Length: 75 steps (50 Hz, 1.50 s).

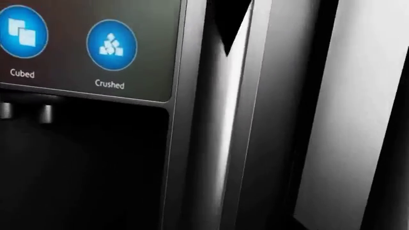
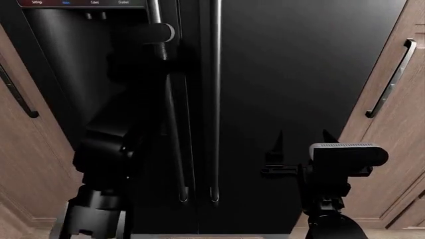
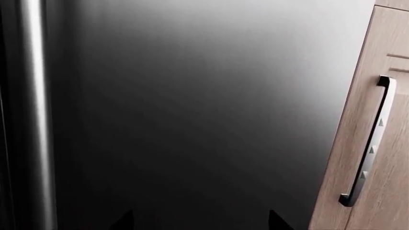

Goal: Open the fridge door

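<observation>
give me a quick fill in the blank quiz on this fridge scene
1. The tall glossy black fridge has ____ slim vertical bar handles at its middle.
2. On the dispenser panel, the blue round button beside "Cubed" is labelled ____.
3. The brown wood-grain cabinet beside the fridge carries a ____ bar handle.
4. The right pincer points its fingertips at the fridge's ____ door.

Missing words: two; Crushed; vertical; right

The fridge (image 2: 285, 89) is tall, glossy black and side-by-side, standing upright between wood-grain cabinets. Two slim vertical bar handles (image 2: 214, 99) run down its middle. Its left door carries a dispenser panel (image 1: 96, 48) with blue "Cubed" and "Crushed" buttons. Both doors look shut.
</observation>
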### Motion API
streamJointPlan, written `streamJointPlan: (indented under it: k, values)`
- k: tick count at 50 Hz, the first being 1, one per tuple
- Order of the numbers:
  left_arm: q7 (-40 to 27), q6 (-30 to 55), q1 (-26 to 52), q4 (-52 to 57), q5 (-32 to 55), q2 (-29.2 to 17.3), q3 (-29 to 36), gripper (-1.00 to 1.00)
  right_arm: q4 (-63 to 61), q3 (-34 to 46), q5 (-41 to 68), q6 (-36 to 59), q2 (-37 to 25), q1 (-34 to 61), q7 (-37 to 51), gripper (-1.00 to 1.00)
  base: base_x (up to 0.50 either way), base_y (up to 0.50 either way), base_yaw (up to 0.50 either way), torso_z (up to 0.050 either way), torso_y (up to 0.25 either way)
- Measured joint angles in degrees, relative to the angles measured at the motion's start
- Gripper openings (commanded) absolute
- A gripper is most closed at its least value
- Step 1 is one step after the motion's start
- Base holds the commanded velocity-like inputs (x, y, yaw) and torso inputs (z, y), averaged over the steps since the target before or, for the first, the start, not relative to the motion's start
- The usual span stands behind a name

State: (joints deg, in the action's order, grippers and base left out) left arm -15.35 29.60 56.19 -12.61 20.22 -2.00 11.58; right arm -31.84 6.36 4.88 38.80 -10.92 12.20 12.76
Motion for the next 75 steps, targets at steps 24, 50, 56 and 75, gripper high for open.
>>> streamJointPlan:
  k: [24,50,56,75]
  values:
    - [-0.7,-6.8,9.3,-17.4,4.4,-0.5,3.3,-1.0,-0.4,0.5,1.0,-0.1,-0.6,-0.3,0.3,1.0,0.0,0.0,0.0,0.0,0.0]
    - [-10.6,10.4,0.8,12.1,24.8,-8.7,-2.8,-1.0,-0.6,-0.2,1.7,-1.4,-1.2,-1.8,1.6,1.0,0.0,0.0,0.0,0.001,0.004]
    - [-12.9,15.2,-0.6,19.7,30.5,-11.8,-5.9,-1.0,-0.7,-0.2,1.9,-1.5,-1.3,-2.0,1.8,1.0,0.0,0.0,0.0,0.002,0.005]
    - [-18.4,23.9,-2.8,38.3,52.5,-24.4,-21.4,-1.0,-1.6,0.1,2.5,-1.3,-1.6,-1.9,2.4,1.0,0.0,0.0,0.0,0.002,0.006]
